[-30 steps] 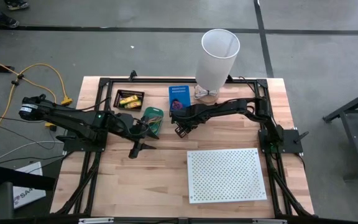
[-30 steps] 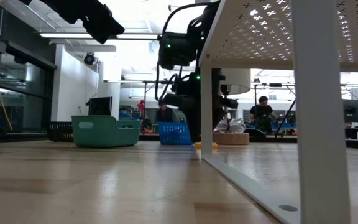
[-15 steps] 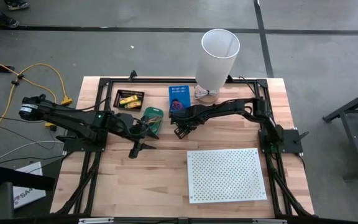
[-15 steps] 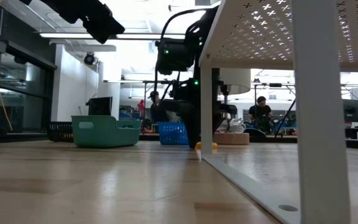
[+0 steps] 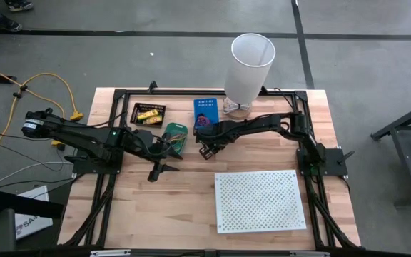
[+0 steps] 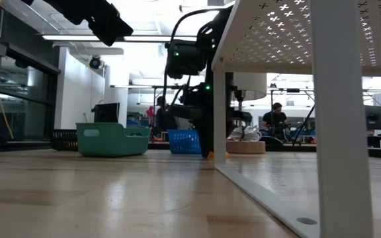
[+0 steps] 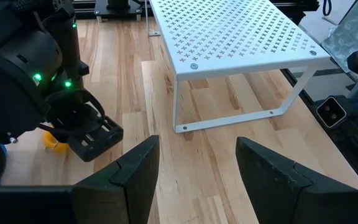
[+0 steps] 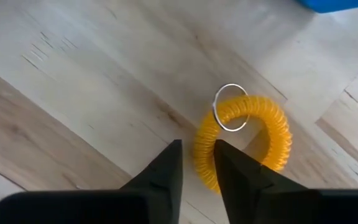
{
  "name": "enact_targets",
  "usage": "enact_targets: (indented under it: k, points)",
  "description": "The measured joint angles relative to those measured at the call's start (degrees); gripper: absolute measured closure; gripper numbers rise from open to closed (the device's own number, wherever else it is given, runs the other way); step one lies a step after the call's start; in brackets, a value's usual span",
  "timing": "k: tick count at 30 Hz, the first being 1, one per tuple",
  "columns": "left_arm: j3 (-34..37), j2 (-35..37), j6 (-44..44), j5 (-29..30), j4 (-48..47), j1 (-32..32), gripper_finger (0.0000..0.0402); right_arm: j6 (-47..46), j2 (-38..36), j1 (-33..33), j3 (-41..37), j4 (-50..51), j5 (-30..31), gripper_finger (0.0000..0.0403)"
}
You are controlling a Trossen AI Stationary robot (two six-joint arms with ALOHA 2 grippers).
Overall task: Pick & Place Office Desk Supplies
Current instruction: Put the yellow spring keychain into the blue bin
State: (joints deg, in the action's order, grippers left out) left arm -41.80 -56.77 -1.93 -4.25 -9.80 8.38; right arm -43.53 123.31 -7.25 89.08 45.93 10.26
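A yellow spiral cord loop (image 8: 244, 140) with a thin metal ring (image 8: 231, 107) on it lies on the wooden table in front of the blue basket (image 5: 205, 108). My right gripper (image 8: 197, 165) points steeply down over it and is closing on its near arc. The same loop (image 7: 55, 140) peeks out beside the right gripper (image 7: 86, 127) in the left wrist view. My left gripper (image 7: 197, 177) hangs open above the table by the green tray (image 5: 175, 135), holding nothing. My right gripper is about to pinch the loop's near arc (image 8: 199, 152) between its two fingers. The fingers come from above, pointing down, and lie across the coiled cord. The loop lies flat on the table.
The white perforated board (image 5: 259, 200) stands on legs at the near right. The tall white lamp (image 5: 250, 68) stands at the far edge. A black tray (image 5: 149, 113) with yellow packs sits at the far left, next to the green tray.
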Motion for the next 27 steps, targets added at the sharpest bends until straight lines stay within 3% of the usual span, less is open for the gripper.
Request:
enact_targets:
  k: [10, 27]
  points:
    - [0.0, 0.0, 0.0, 0.0, 0.0, 0.0, 0.0195, 0.0, 0.0, 0.0, 0.0, 0.04, 0.31, 0.0377]
    - [0.0, 0.0, 0.0, 0.0, 0.02, -0.01, 0.0195, 2.92, -3.26, 1.21, -0.12, -0.37, 0.7, 0.0378]
